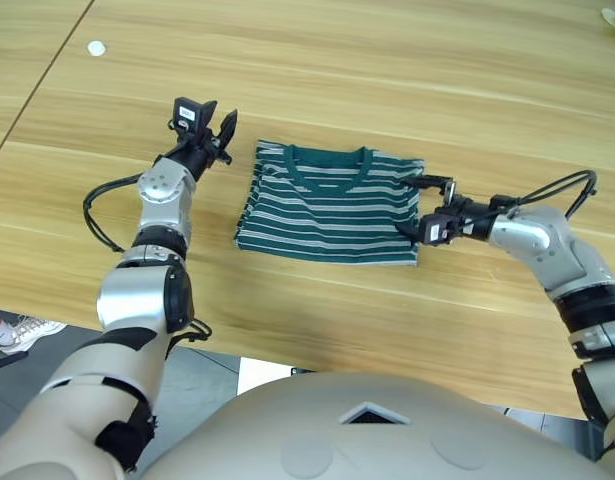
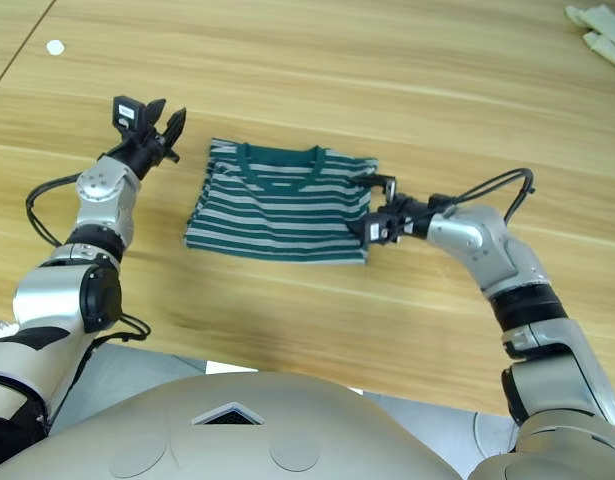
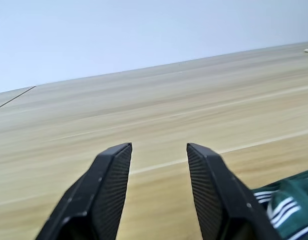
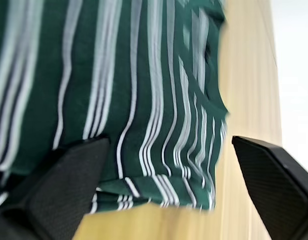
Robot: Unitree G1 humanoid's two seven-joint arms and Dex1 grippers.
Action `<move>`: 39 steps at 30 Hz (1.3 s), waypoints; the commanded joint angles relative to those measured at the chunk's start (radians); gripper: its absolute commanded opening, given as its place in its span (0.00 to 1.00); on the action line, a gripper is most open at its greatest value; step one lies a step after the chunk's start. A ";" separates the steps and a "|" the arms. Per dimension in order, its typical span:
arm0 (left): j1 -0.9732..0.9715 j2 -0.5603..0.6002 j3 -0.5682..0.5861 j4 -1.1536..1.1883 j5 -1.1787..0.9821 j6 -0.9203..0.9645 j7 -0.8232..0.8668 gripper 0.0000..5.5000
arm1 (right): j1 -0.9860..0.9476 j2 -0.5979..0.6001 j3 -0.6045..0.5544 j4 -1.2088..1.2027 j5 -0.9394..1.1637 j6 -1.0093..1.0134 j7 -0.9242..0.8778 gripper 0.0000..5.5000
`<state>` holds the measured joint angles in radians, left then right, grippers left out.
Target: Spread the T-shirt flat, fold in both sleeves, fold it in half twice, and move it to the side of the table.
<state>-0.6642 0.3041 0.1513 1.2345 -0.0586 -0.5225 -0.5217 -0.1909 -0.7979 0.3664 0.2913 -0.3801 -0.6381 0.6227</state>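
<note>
The T-shirt (image 1: 327, 205), green with white stripes, lies folded into a rectangle on the wooden table (image 1: 387, 70), collar toward the far side. My right gripper (image 1: 419, 205) stands open at the shirt's right edge, its fingers spread along that edge; the striped cloth (image 4: 143, 100) lies between the two pads (image 4: 68, 175). Just off the shirt's far left corner is my left gripper (image 1: 219, 135), lifted a little, open and holding nothing. Its black pads (image 3: 111, 185) frame bare wood, with a corner of the shirt (image 3: 289, 205) beside one pad.
A small white disc (image 1: 96, 48) lies far left on the table. A seam line crosses the table's left corner. Pale cloth (image 2: 599, 30) lies at the far right corner. Broad bare wood stretches beyond and beside the shirt; the near table edge runs below it.
</note>
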 commanded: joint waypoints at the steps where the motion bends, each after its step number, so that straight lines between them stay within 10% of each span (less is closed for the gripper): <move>1: 0.020 0.009 0.008 -0.031 -0.008 -0.022 -0.008 0.37 | 0.202 -0.073 0.105 -0.198 0.059 -0.016 0.152 0.82; 10: 0.084 0.032 -0.008 -0.224 -0.063 -0.119 -0.205 0.37 | 0.320 -0.139 0.090 -0.673 0.646 -0.029 0.237 0.82; 25: 0.121 0.022 0.046 -0.401 -0.176 -0.084 -0.167 0.37 | -0.336 0.631 0.328 0.342 -0.213 0.256 -0.306 0.82; 39: 0.191 -0.016 -0.022 -0.444 -0.138 -0.099 -0.169 0.37 | -0.554 0.688 0.125 0.981 -0.156 0.451 -0.766 0.82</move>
<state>-0.4952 0.2903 0.1538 0.8150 -0.2193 -0.6247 -0.6700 -0.7973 -0.0933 0.5043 1.2266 -0.5428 -0.2063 -0.1661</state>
